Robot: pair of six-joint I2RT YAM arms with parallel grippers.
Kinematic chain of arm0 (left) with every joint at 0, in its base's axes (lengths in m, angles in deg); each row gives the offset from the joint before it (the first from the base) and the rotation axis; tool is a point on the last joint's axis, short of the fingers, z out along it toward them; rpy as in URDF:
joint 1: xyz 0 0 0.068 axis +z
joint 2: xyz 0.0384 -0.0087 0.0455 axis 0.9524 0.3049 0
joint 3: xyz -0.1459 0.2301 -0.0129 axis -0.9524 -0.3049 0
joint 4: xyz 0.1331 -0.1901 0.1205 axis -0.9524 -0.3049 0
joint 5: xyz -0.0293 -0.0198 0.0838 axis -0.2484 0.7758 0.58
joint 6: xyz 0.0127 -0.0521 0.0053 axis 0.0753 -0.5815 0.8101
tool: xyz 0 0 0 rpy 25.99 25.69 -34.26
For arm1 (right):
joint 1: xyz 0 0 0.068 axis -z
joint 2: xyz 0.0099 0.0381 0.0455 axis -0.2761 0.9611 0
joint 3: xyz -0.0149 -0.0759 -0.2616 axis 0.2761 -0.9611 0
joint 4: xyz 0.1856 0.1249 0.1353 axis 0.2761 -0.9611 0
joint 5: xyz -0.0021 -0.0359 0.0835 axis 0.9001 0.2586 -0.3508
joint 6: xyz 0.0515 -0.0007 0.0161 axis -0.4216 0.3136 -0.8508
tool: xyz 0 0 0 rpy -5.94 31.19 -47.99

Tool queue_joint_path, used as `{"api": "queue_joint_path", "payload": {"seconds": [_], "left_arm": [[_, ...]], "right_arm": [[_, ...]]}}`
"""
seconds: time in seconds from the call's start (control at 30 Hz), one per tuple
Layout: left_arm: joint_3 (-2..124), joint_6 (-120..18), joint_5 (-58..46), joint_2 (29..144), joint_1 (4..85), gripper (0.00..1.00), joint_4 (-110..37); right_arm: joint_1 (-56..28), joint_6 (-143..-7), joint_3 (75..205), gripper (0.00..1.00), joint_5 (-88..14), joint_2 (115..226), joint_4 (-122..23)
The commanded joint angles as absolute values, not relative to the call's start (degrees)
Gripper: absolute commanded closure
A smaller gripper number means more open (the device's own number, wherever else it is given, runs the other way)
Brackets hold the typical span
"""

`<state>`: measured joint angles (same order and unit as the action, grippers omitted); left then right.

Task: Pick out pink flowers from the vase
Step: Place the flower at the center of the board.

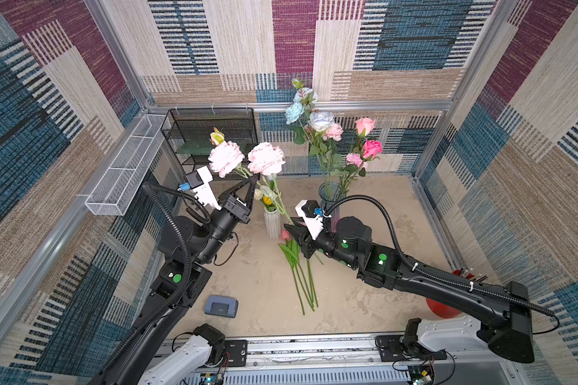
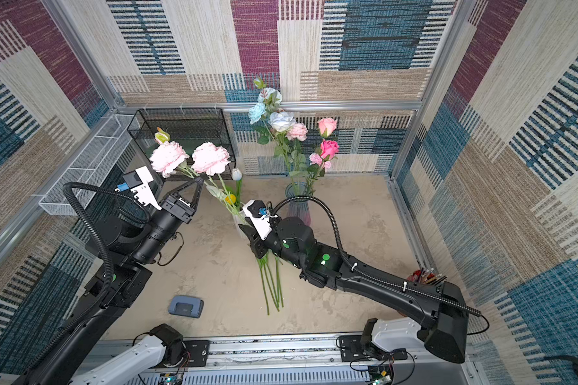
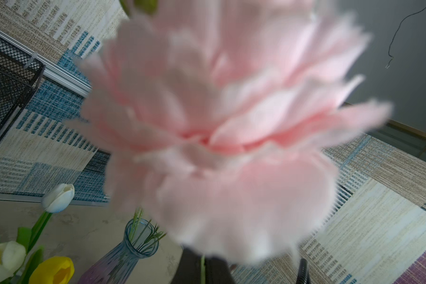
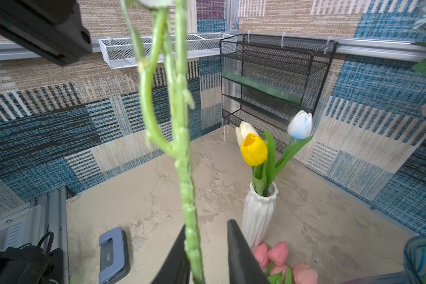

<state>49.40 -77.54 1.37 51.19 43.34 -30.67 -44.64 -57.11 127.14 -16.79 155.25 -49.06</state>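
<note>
In the left wrist view most of the frame is filled by one blurred bloom of the pink peonies (image 3: 219, 137). The fingers of the left gripper (image 1: 253, 181) are almost wholly covered there, and only a thin green stem (image 3: 202, 266) is made out between two dark shapes at the edge. In a top view the white vase (image 2: 237, 226) is largely masked by the right gripper (image 2: 244, 230), and the red pot (image 1: 442, 308) is partly hidden under the right arm. The lower end of the stem (image 4: 182, 152) is cut off by the frame edge in the right wrist view, so it cannot be told where it ends.

The left gripper is seen clamped on the stem just beneath the two blooms, which are held raised above the table (image 1: 364, 300). The right gripper is placed around the lower stem with its jaws parted: the stem lies against one finger (image 4: 172, 258) and a gap shows to the other. Pink tulips (image 4: 278, 253) are found lying flat on the table beside the foot of the white vase, their heads just beside the right gripper. Pink roses (image 1: 371, 148) are noted standing in the glass vase (image 1: 329, 195), with pale blue roses (image 1: 294, 111).

The table is sand-coloured and mottled. A blue-grey hole punch (image 1: 221, 306) lies near the front. The walls are lined with patchwork carpet; a black mesh rack (image 1: 211, 133) and a white mesh tray (image 1: 124, 173) are hung on them.
</note>
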Motion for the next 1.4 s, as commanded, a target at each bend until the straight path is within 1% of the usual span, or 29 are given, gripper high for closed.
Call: {"api": "queue_joint_path", "payload": {"seconds": [0.0,0.13,0.33,0.43,0.5,0.57,0.8,0.83,0.87,0.93,1.07,1.23,1.37], "left_arm": [[49.6,-76.2,2.5,50.9,43.3,1.0,-30.9],[49.6,-76.0,2.6,50.9,43.3,1.0,-31.0],[49.2,-76.7,2.5,50.9,43.4,1.0,-30.7],[49.1,-76.8,2.4,51.0,43.4,1.0,-30.8],[49.2,-76.8,2.4,50.8,43.4,1.0,-31.0],[49.0,-76.9,2.3,50.7,43.4,1.0,-31.2],[48.9,-76.3,0.9,51.0,43.4,1.0,-32.0],[48.8,-76.0,0.3,50.8,43.4,0.97,-32.3],[48.8,-75.8,-0.2,50.7,43.4,0.9,-32.5],[48.4,-75.5,-0.7,50.1,43.4,0.8,-33.1],[47.6,-74.4,-1.7,48.4,43.4,0.68,-35.9],[44.7,-73.6,-3.8,44.6,43.4,0.57,-39.7],[42.2,-74.2,-6.1,41.4,43.3,0.53,-46.7]], "right_arm": [[-45.8,-57.6,126.4,0.66,-16.0,154.3,-50.3],[-46.5,-57.9,124.8,0.65,-15.0,153.2,-50.4],[-46.6,-58.3,122.6,0.69,-14.1,152.3,-50.1],[-46.6,-58.6,122.8,0.77,-13.7,152.7,-50.5],[-46.6,-58.9,123.0,0.92,-13.5,152.9,-50.7],[-46.6,-59.3,123.2,1.0,-13.3,152.9,-50.9],[-46.5,-61.5,123.9,1.0,-11.7,152.2,-52.2],[-46.5,-61.6,123.7,1.0,-11.6,151.9,-52.4],[-46.3,-61.8,123.5,1.0,-11.5,151.6,-52.5],[-46.1,-62.4,122.8,1.0,-11.5,150.8,-52.8],[-45.8,-63.8,119.8,1.0,-11.6,148.3,-53.3],[-45.9,-66.8,114.0,1.0,-11.2,143.7,-55.3],[-45.7,-71.6,107.1,1.0,-11.9,138.0,-56.5]]}}
